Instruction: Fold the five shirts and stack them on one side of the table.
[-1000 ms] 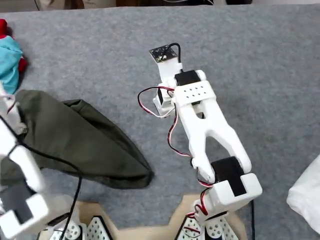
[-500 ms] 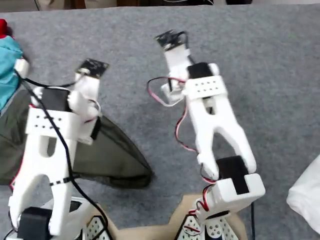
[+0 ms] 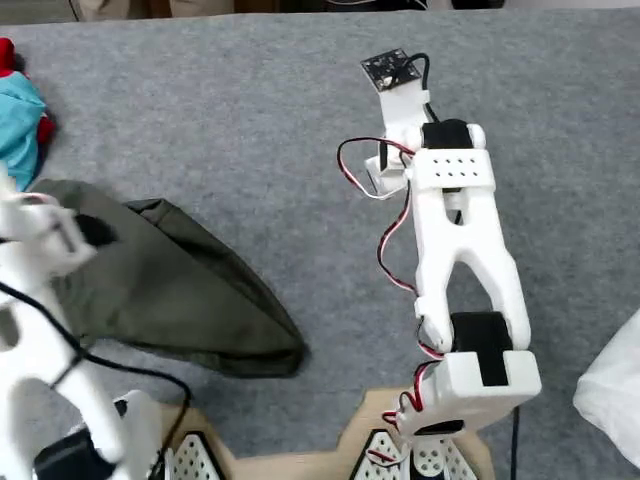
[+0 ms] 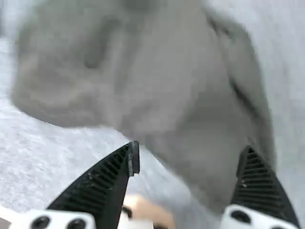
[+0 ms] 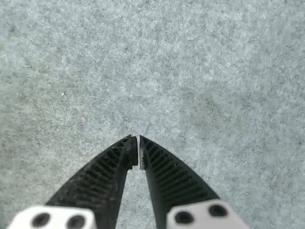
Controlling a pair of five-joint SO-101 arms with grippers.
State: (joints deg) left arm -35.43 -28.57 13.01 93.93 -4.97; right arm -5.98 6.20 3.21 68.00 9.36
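Note:
An olive-green shirt (image 3: 175, 290) lies crumpled at the table's left front. My left arm (image 3: 40, 240) stands at its left edge. In the left wrist view my left gripper (image 4: 190, 155) hangs open above the shirt (image 4: 157, 86), with nothing between its fingers. My right arm (image 3: 455, 210) stretches over the middle of the table, away from the olive shirt. My right gripper (image 5: 138, 143) is shut on nothing above the bare grey table cover (image 5: 214, 71). A teal shirt (image 3: 18, 125) and a red cloth (image 3: 8, 52) lie at the far left edge. A white shirt (image 3: 612, 390) shows at the right front edge.
The grey cover (image 3: 220, 110) spreads over the whole table. Both arm bases stand on a wooden board (image 3: 300, 465) at the front edge.
My left arm swung over the olive shirt and then back to the table's left edge. My right arm moved farther away and to the right, still shut.

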